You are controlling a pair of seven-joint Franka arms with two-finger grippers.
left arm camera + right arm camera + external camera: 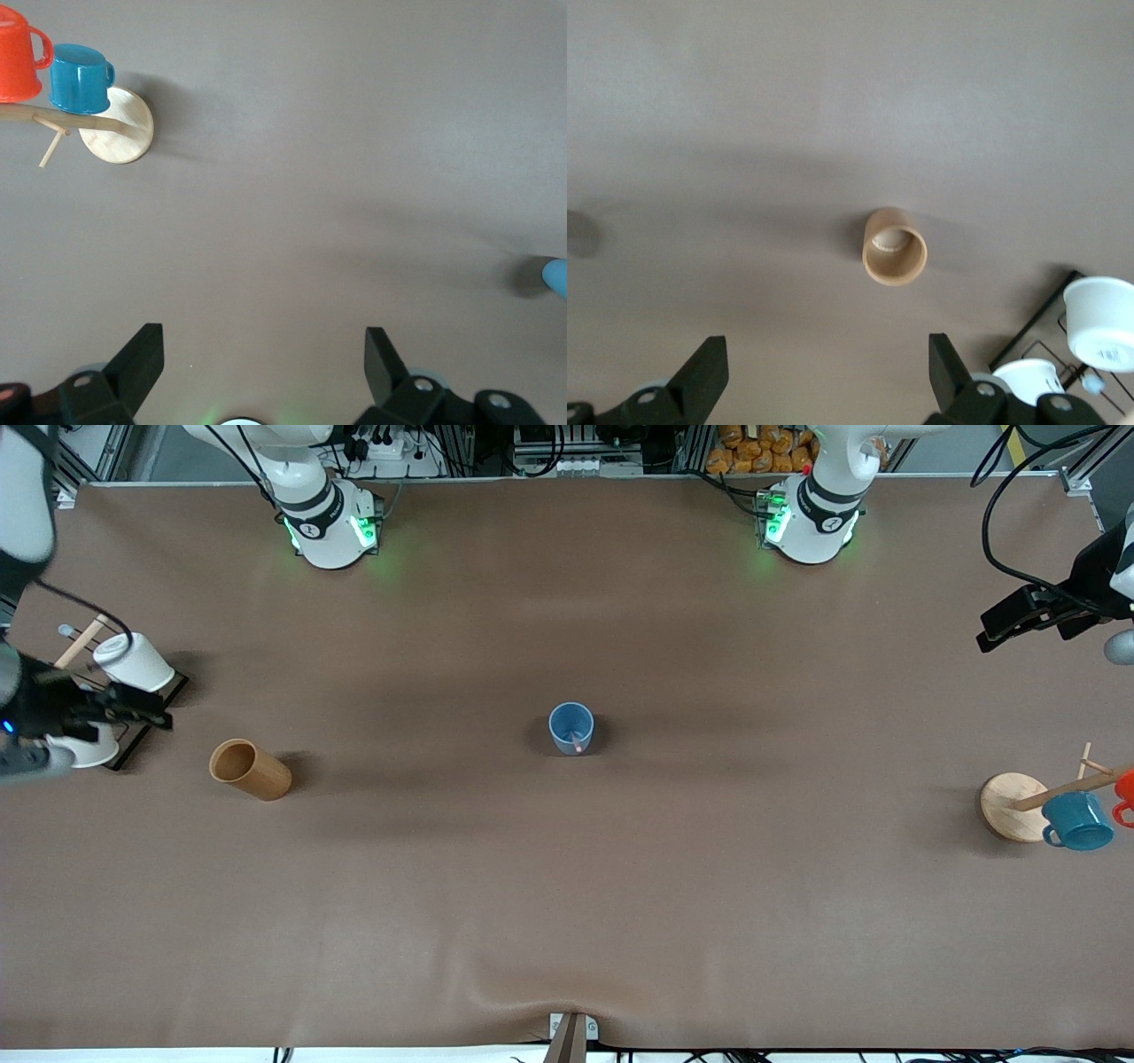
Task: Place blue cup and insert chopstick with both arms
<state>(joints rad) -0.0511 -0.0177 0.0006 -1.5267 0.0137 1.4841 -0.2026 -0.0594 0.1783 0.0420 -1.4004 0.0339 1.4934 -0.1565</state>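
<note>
Table (567, 886): wide, brown, mostly bare in the middle.

Left arm (819, 496): waits, drawn off to its own end. Left gripper (1019, 624) hangs over the table edge at that end, fingers spread wide in the left wrist view, nothing between them.

Right arm (314, 496): likewise drawn off to its end. Right gripper (133, 710) hangs over the white-cup rack (133, 731), fingers spread in the right wrist view, holding nothing.

Mug tree (1014, 806) at the left arm's end carries a teal mug (1076, 821) and an orange mug (1125, 790). Wooden cup (251, 770) stands at the right arm's end, near the rack and nearer the front camera than it.

Blue cup (571, 728): upright at table centre, well apart from everything else, free of both grippers.

Chopstick (577, 742): thin pinkish stick inside the blue cup, leaning on the rim at the side nearer the front camera.

Judgement: both parts look done — cup placed, stick inserted, both claws released and clear. Nothing appears left but for the arms to settle.
</note>
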